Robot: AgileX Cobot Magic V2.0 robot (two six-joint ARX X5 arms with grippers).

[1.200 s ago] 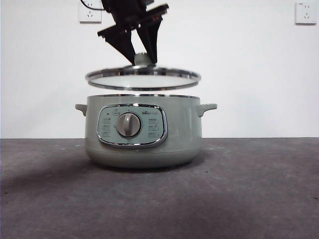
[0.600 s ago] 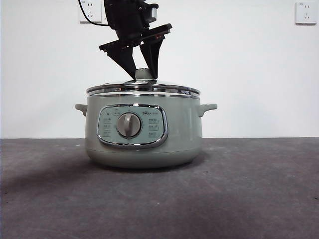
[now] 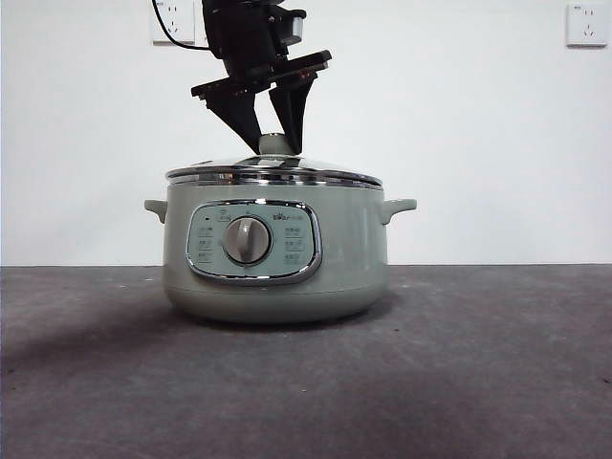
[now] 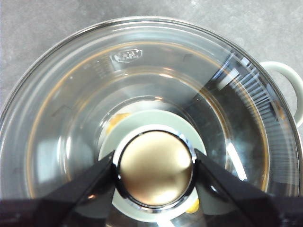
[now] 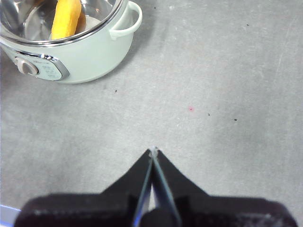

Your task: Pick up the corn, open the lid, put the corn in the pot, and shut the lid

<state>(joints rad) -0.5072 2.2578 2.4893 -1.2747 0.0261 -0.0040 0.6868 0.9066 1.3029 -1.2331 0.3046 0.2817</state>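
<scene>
Pot (image 3: 275, 258) stood mid-table, near and large, with lid (image 3: 274, 173) slightly tilted on its rim, left side still a little high. Corn (image 5: 66, 18) lay inside, glimpsed yellow through the glass. Left gripper (image 3: 275, 142) came down from above, clamped on the lid's knob (image 4: 155, 169). Right gripper (image 5: 152, 152) waited pinched together, holding nothing, over bare table (image 5: 218, 75) off to the right. Nearly finished, by the look of it; only settling the lid, release and withdrawal remained.

The left gripper (image 3: 273, 134) is matte black: two wedge-shaped fingers (image 3: 239, 107) tapering to points under a flat crossbar, a black cable (image 3: 164, 29) looping behind. The right gripper (image 5: 154, 152) has matching black tapered fingers.
</scene>
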